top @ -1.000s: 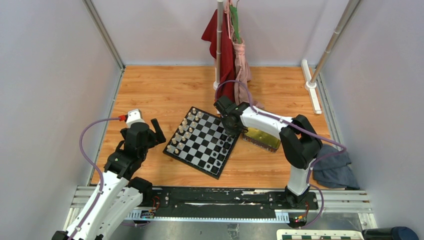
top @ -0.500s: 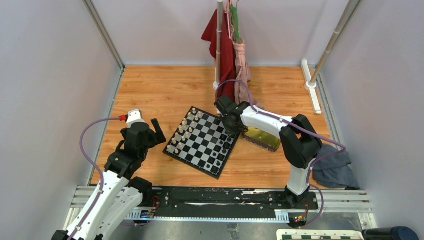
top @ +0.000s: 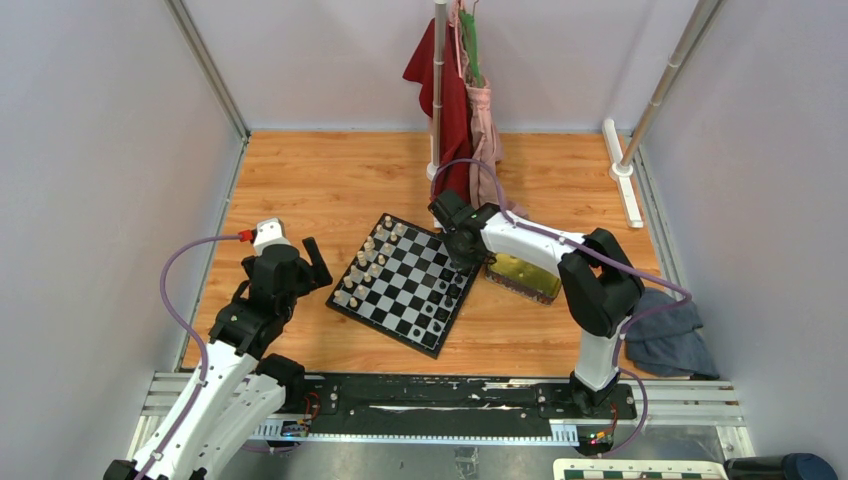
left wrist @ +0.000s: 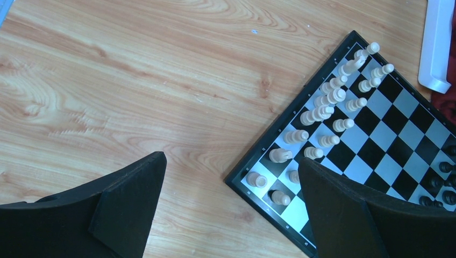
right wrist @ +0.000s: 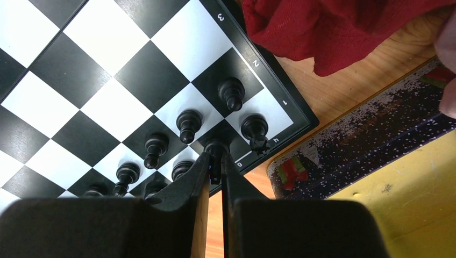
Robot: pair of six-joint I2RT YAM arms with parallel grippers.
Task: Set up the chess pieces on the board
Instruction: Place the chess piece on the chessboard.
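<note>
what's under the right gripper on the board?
Right gripper is shut on a black piece at the board edge; more chess pieces stand around it. Its fingers cover the squares behind them.

The left arm (top: 215, 385) and right arm (top: 530, 240) have glossy white link shells and matte black joint housings. A thin lilac cable (top: 170, 290) trails along each, and a small red connector (top: 243, 236) tips the left one. The left tool (left wrist: 231, 161) and right tool (right wrist: 215, 161) are black and wedge-fingered.
</note>
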